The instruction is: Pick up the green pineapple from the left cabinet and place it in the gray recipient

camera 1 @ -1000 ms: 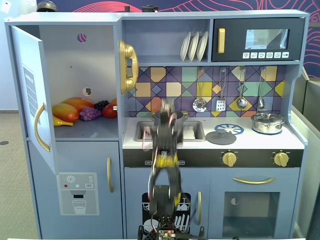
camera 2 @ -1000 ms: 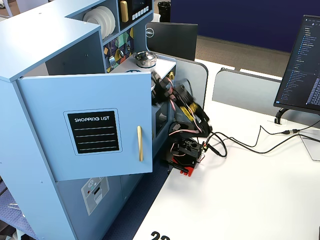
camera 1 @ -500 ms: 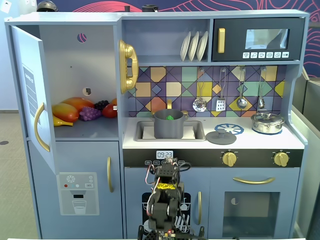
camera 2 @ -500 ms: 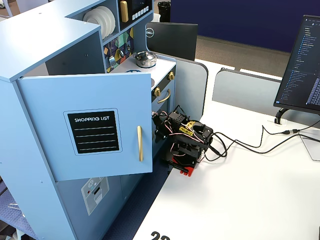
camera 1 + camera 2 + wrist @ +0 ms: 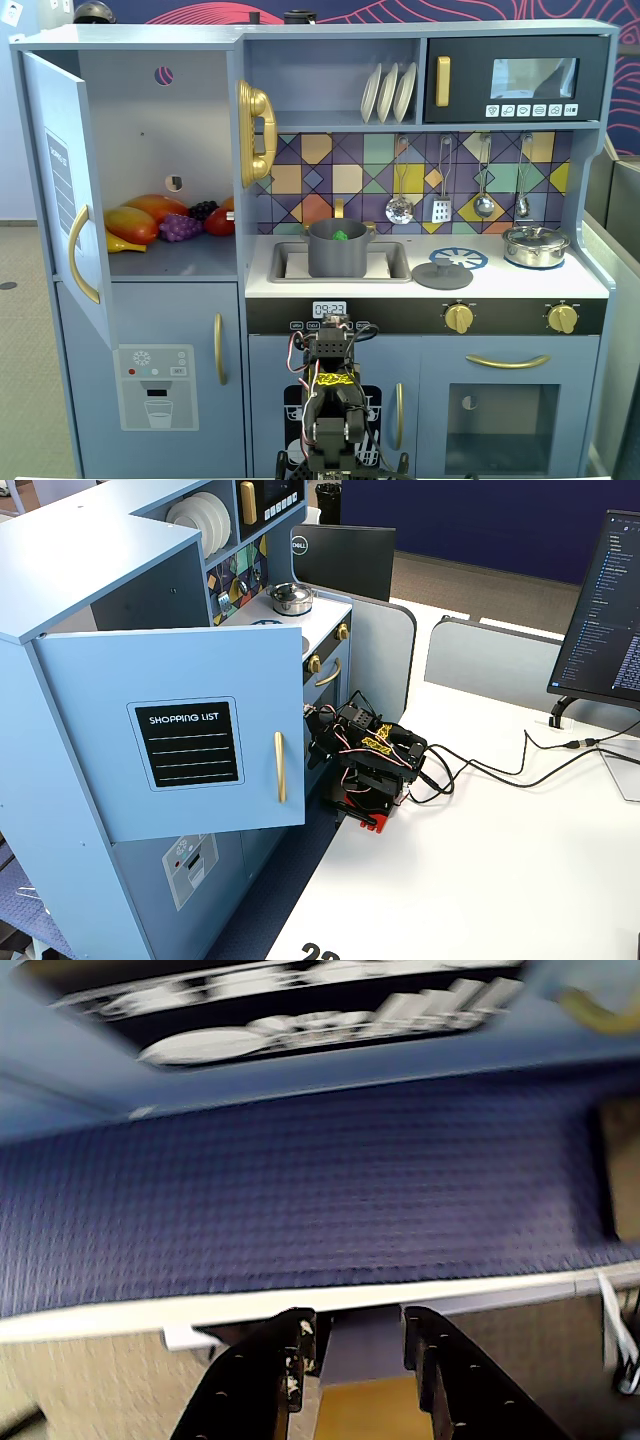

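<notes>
In a fixed view the green pineapple (image 5: 340, 236) lies inside the dark gray pot (image 5: 336, 258), which stands in the sink; only its green top shows. The left cabinet (image 5: 160, 130) stands with its door (image 5: 60, 190) swung open. My arm (image 5: 334, 400) is folded low in front of the kitchen, far below the pot; it also shows in another fixed view (image 5: 372, 760). In the wrist view my gripper (image 5: 358, 1325) points down at the blue carpet, its jaws a little apart with nothing between them.
Orange, red, yellow and purple toy fruits (image 5: 165, 220) lie on the cabinet shelf. A gray lid (image 5: 442, 272) and a shiny silver pot (image 5: 535, 245) sit on the counter. The open door (image 5: 180, 730) juts out beside the arm. Cables (image 5: 500, 770) run across the white table.
</notes>
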Robot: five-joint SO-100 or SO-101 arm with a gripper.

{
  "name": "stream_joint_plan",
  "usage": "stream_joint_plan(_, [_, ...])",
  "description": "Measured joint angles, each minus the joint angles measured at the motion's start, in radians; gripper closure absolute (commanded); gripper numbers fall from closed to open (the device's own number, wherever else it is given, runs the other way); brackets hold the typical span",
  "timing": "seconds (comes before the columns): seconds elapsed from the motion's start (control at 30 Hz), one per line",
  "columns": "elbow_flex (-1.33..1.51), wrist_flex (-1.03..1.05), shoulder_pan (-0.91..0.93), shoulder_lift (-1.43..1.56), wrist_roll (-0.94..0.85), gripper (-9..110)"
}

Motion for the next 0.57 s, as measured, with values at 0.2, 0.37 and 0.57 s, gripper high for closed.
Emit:
stream_joint_plan(0.2, [0.0, 0.0, -0.014, 0.0, 0.0, 96])
stream_joint_plan(0.37, [0.0, 0.0, -0.025, 0.0, 0.0, 96])
stream_joint_plan(0.57, [0.0, 0.0, -0.025, 0.0, 0.0, 96])
